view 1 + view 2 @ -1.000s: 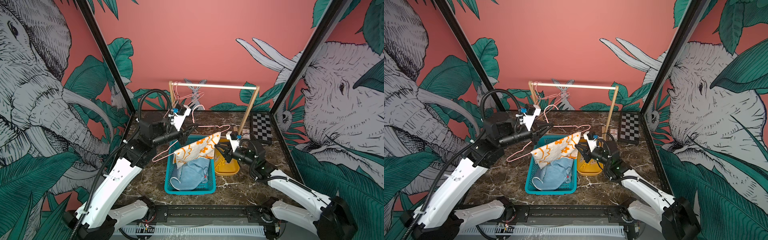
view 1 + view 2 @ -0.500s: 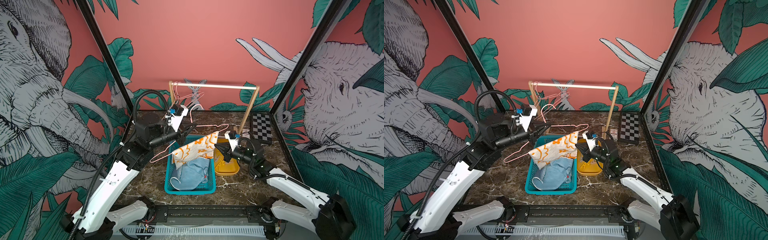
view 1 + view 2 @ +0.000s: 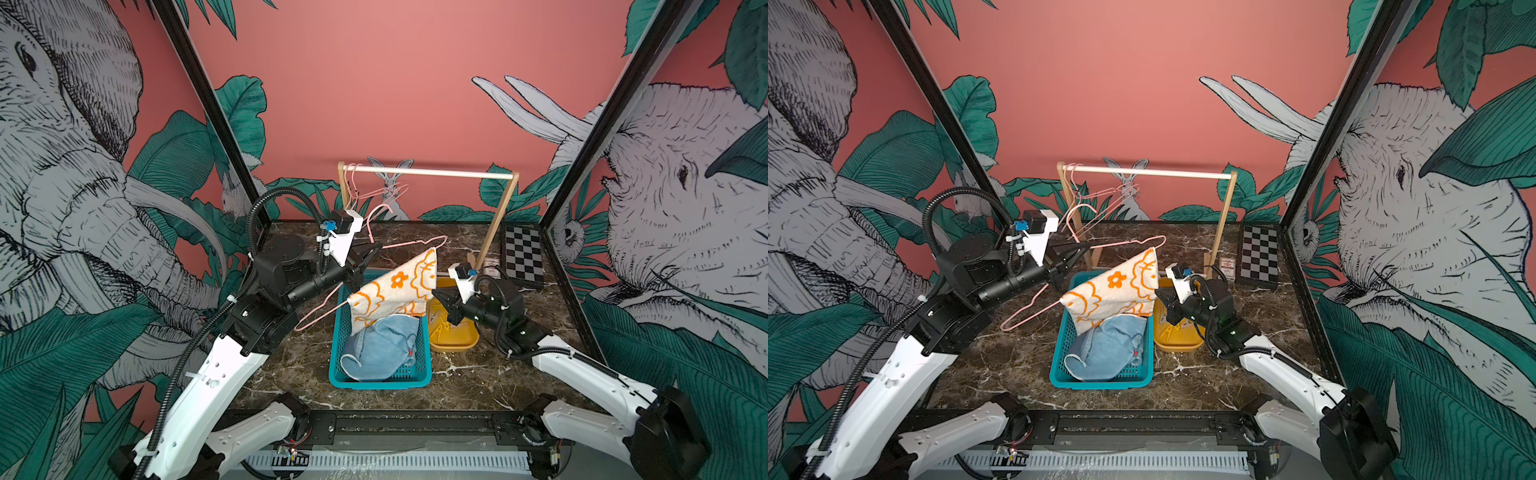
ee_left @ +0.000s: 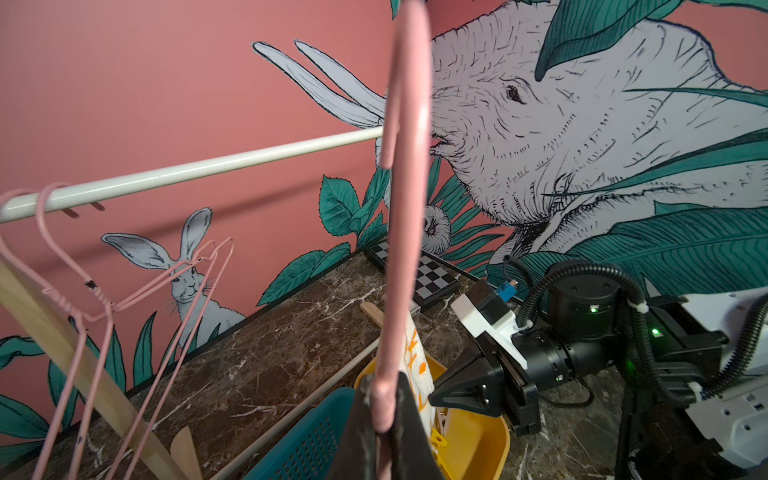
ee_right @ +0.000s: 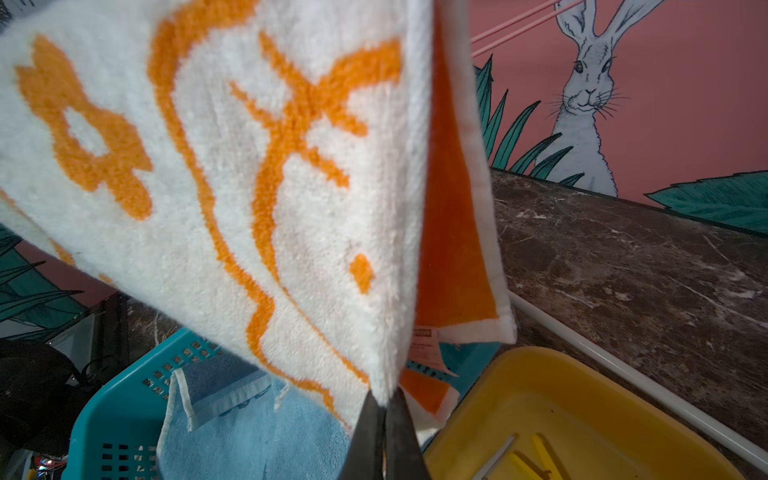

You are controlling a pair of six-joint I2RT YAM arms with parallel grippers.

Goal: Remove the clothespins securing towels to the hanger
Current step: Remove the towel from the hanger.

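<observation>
A pink wire hanger (image 4: 405, 208) is pinched by the left claw (image 4: 383, 390) and held tilted above the dark marble desk (image 3: 478, 374), with its left end lowest. A cream terry towel with orange flower outlines (image 3: 395, 295) is draped from it over a teal plastic mesh basket (image 3: 380, 381), in which light blue cloths (image 3: 382, 349) are heaped. The towel's lower right corner is pinched between the pressed-together fingers of the right claw (image 5: 382, 401). Just right of the basket, yellow plastic clothespins (image 5: 534, 459) are seen lying in a yellow plastic tray (image 3: 453, 343).
</observation>
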